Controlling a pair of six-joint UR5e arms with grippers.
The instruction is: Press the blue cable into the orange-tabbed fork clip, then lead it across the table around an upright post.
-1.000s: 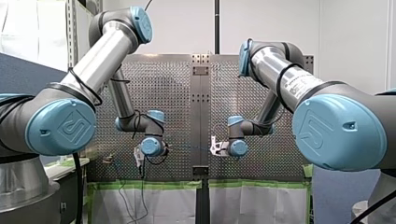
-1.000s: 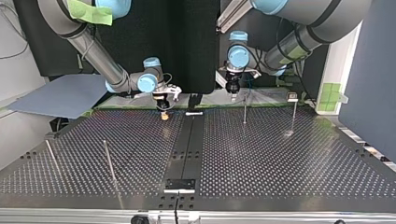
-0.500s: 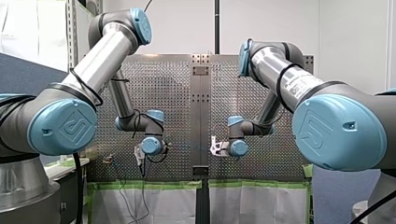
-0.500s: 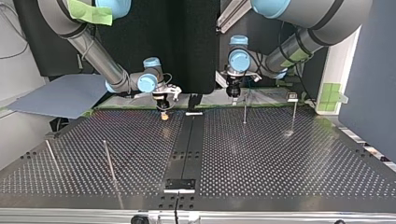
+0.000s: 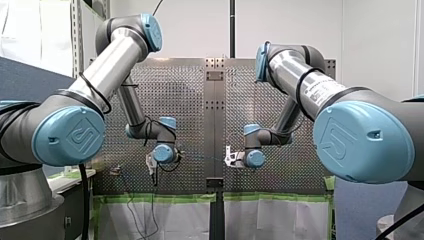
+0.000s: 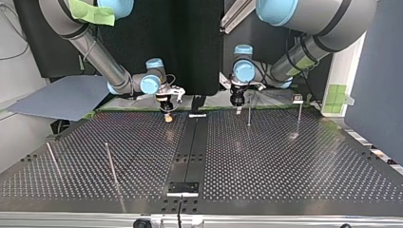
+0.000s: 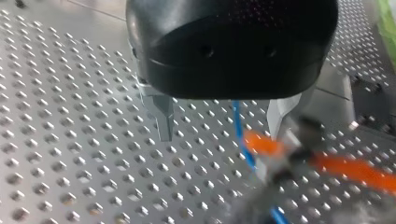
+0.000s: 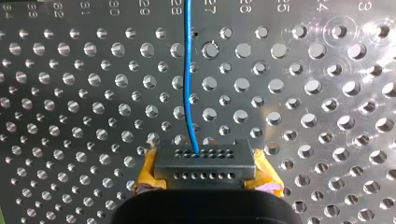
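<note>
The left gripper (image 7: 222, 122) hangs wide open over the perforated surface (image 7: 70, 154) — its metal fingers (image 7: 161, 119) straddle the blue cable (image 7: 240, 135) without gripping it, just beside the blurred orange-tabbed fork clip (image 7: 268, 142). The right gripper (image 8: 204, 163) is clamped on the cable, which runs straight ahead from between its yellow pads (image 8: 148, 170).
</note>
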